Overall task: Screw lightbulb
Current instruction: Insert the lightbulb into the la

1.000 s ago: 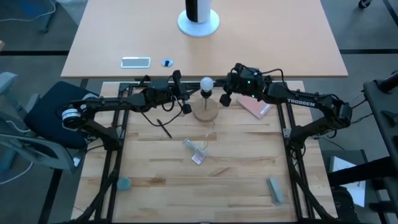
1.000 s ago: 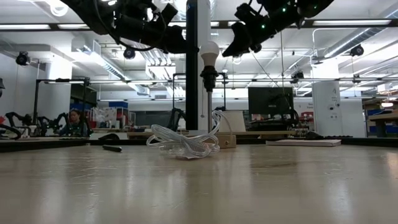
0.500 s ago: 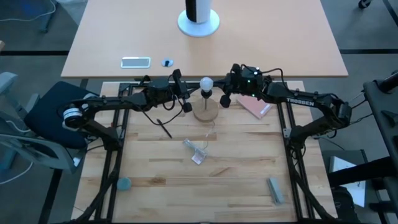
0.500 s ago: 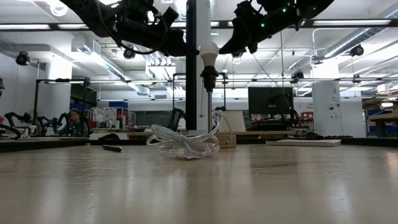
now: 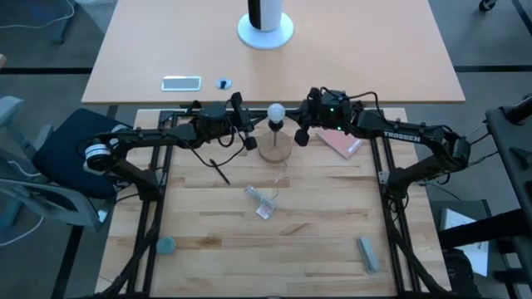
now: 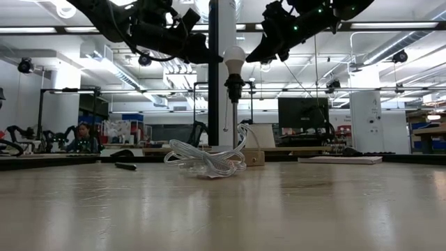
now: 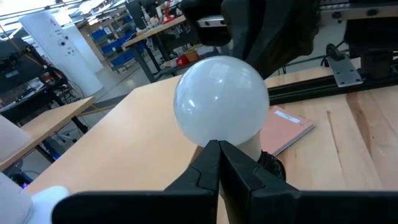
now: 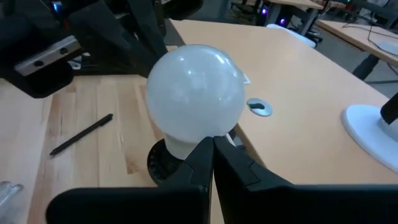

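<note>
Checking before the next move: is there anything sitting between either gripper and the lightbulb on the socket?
Nothing visible does. The lightbulb sits upright in the black socket on its wooden base. The left gripper and right gripper, both shut, flank it with their fingertips right at its sides.

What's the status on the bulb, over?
Left gripper and right gripper shut, empty, flanking the lightbulb. Bulb upright in socket. Nothing blocking.
</note>
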Available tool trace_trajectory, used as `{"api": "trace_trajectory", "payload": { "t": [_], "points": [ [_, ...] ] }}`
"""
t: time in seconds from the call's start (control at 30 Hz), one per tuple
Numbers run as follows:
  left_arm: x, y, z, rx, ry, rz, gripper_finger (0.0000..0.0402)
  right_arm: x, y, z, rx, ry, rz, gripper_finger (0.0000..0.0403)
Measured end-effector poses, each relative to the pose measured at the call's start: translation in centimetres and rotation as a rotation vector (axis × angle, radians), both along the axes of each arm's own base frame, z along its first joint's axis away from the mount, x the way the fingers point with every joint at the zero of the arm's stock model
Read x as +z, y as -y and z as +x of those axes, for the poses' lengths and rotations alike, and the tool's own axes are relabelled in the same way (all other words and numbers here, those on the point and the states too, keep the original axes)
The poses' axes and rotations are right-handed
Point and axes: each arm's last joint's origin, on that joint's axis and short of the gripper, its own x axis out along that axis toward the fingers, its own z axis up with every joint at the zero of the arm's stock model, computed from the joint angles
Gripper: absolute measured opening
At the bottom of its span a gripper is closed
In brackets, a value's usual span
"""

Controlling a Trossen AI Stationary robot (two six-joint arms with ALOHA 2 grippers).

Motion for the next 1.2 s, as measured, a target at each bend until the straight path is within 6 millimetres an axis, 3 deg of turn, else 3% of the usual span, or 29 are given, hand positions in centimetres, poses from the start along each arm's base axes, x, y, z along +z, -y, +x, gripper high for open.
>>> {"api": "trace_trajectory", "payload": {
  "t": [0.73,0.87,1.2],
  "points": [
    [0.5,0.2,-0.8,0.020,-0.021,-0.028,0.0000,1.1,-0.8,-1.2,-0.016,0.004,0.009,0.0007],
    [1.0,0.5,-0.8,-0.062,0.011,-0.028,0.0000,1.1,-0.4,-1.4,-0.080,-0.022,-0.031,0.0007],
    [0.3,0.0,0.1,-0.059,0.044,-0.003,0.0000,1.1,1.0,-1.0,-0.059,0.040,-0.059,0.0007]
  ]
}}
